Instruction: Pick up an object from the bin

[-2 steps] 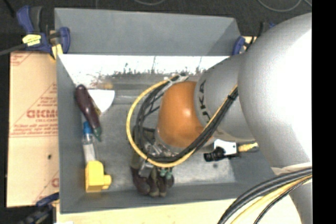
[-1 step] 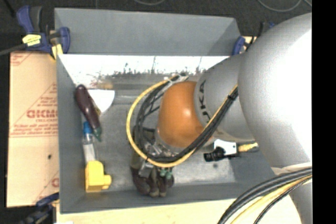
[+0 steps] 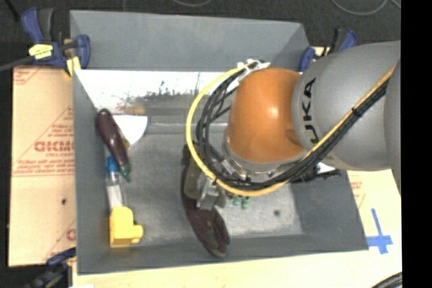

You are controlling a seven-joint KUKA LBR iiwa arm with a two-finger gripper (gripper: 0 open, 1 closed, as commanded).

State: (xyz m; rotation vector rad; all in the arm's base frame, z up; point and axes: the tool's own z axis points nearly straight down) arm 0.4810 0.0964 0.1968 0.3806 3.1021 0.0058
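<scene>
Tool (image 3: 202,193) sat low by the bin's (image 3: 283,216) near wall, just above a dark curved object (image 3: 210,233), yellow block (image 3: 125,226) well left; tool open/closed: couldn't tell.

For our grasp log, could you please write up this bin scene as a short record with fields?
container: grey metal bin
gripper: low over the bin's middle, towards the front wall
nearest thing: dark curved strip, right next to the gripper, lying by the front wall
grasp: cannot tell whether anything is held
left side, back to front: dark purple eggplant-shaped toy, clear tube, yellow block
by the toy: white fan-shaped piece
</scene>
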